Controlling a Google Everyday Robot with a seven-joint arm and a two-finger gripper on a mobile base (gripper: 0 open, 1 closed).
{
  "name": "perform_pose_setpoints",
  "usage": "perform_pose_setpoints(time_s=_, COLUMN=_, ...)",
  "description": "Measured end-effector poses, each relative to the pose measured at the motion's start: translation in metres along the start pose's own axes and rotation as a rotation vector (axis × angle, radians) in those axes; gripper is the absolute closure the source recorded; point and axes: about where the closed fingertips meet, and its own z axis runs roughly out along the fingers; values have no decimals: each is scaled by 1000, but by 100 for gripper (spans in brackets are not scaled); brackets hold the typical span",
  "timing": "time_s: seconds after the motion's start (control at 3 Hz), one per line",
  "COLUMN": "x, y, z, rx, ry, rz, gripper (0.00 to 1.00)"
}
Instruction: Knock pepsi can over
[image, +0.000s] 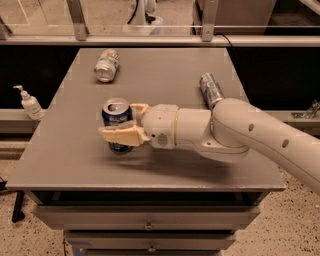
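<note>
Item 1: pepsi can (114, 116), upright on the grey table (65, 160).
Item 2: gripper (119, 121), reaching the pepsi can from its right. You will see the fingers apart, one across the can's front and one behind it; contact cannot be told.
Item 3: pale can (106, 65), on its side, behind the pepsi can.
Item 4: silver-and-blue can (211, 89), on its side, well to its right.
Item 5: pump bottle (30, 104), to its left, off the table.

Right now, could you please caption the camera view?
Robot hand at the upright pepsi can on the grey table.
</note>
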Motion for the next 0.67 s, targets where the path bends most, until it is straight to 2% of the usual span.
perform_pose_setpoints(time_s=0.33, x=-5, y=-8, z=-8, rx=3, ry=25, rz=-21, gripper=88)
perform_pose_setpoints(time_s=0.67, x=-16, y=-22, z=-19, rx=-4, ry=86, rz=-84, gripper=100)
